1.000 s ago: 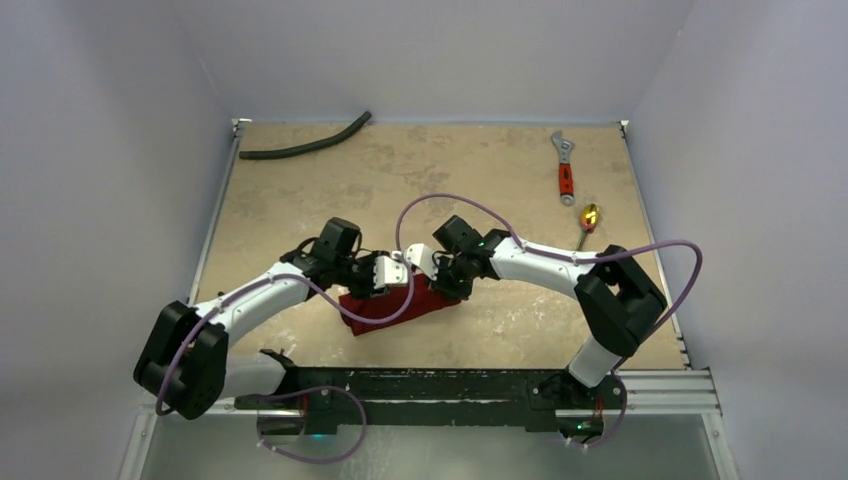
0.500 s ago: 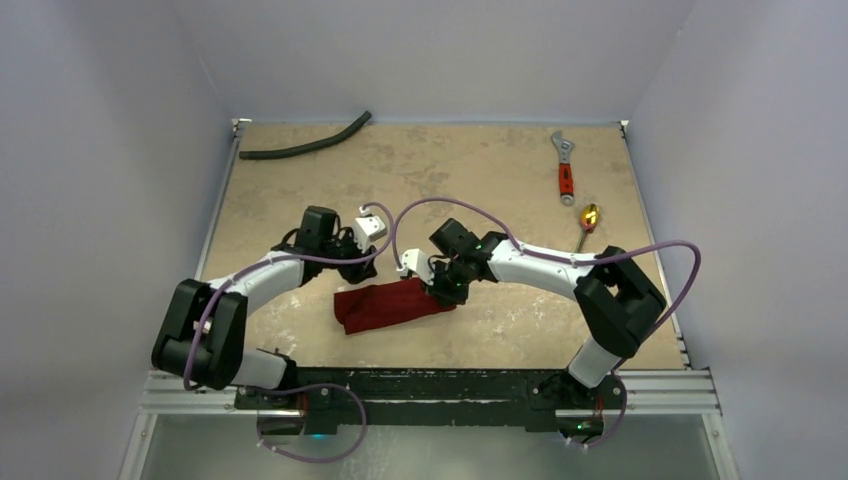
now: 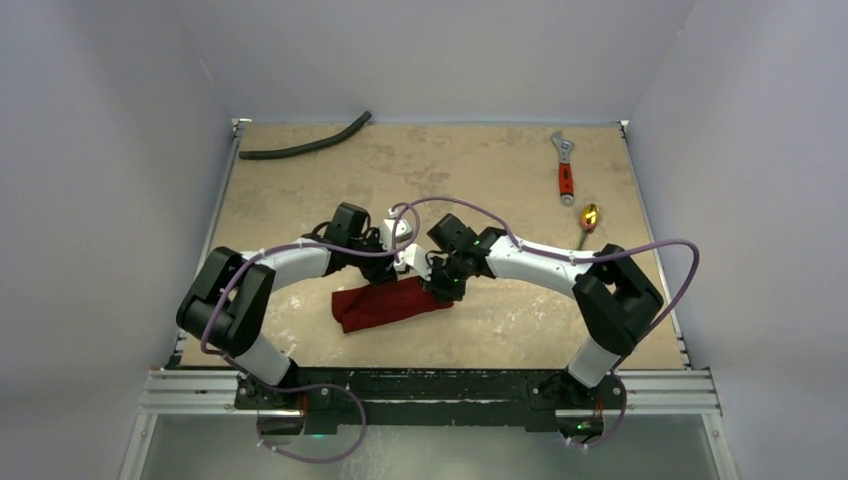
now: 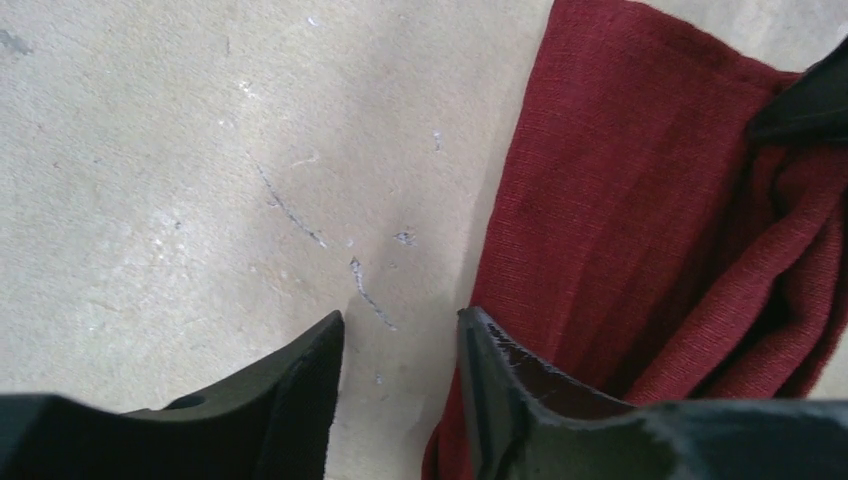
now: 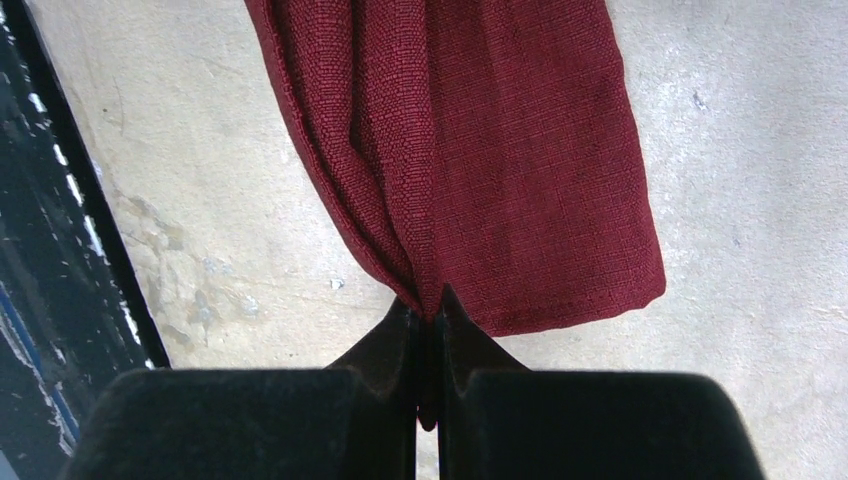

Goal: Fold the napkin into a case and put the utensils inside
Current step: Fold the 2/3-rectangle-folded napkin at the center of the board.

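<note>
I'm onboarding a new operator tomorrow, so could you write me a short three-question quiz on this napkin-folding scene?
1. True or false: the left gripper is holding the napkin.
2. Fill in: the gold utensil lies toward the robot's ___ side.
3. What is pinched by the right gripper? A) the gold utensil B) a fold of the napkin C) nothing

Key: 1 false, its fingers are open beside the napkin; 2 right; 3 B.
</note>
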